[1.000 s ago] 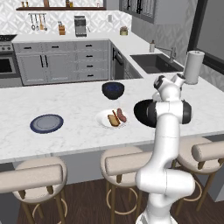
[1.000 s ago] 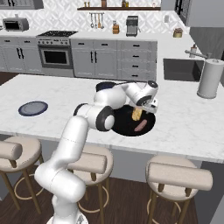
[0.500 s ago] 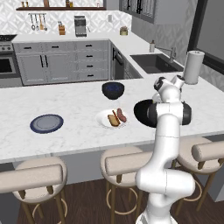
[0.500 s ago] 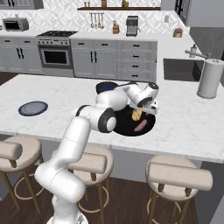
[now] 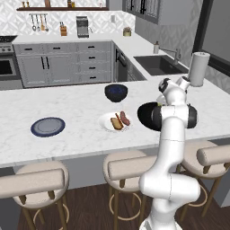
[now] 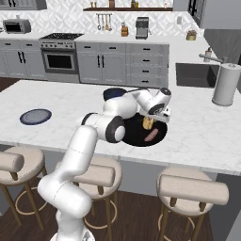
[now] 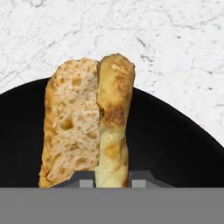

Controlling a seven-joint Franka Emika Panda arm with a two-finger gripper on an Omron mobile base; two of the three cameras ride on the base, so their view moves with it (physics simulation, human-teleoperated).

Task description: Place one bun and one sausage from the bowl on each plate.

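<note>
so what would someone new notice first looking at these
Probably the white arm reaching down into the wide black bowl on the marble counter, its pincer shut on a bun that looms large in the hand view. Next, the white plate left of the bowl, already holding a bun and a sausage. Farther left, the dark blue-grey plate lies bare.

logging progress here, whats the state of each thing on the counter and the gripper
gripper: shut on the bun, down in the black bowl
bun: split, clamped at its near end, in the bowl
black bowl: holds the bun and one sausage
sausage: lying in the bowl, untouched
white plate: already has a bun and a sausage
blue-grey plate: empty
dark blue bowl: upright behind the white plate
</note>
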